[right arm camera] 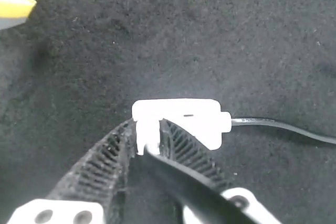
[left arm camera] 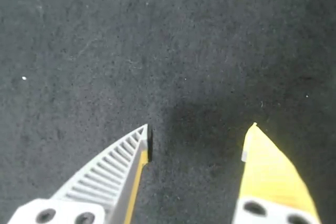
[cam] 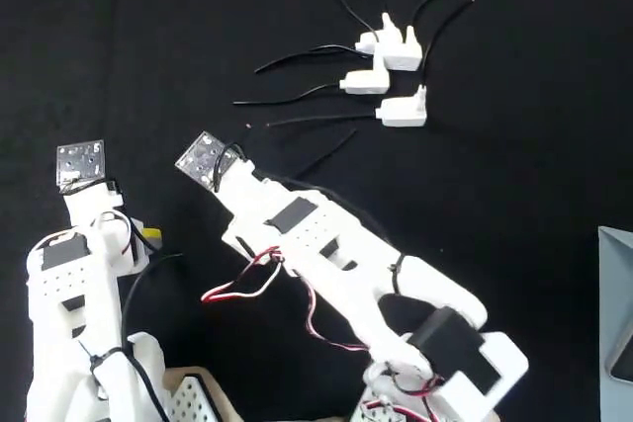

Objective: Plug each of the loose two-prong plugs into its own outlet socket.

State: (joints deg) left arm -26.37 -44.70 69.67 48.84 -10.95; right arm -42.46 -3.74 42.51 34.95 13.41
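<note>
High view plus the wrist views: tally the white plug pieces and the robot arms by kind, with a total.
White plug pieces: 5, four lying grouped, plus the held plug piece in the right gripper.
Robot arms: 2, left arm and right arm.
Total: 7.

High camera looks down; wrist cameras close above table (left arm camera: 105, 35).

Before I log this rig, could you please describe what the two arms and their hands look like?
The left arm and right arm are white plastic with black motor blocks and a small square circuit board at the wrist. Red-and-white wires loop off the right arm. The left hand pairs a white ribbed finger with a yellow one; the right hand has dark ribbed fingers.
</note>
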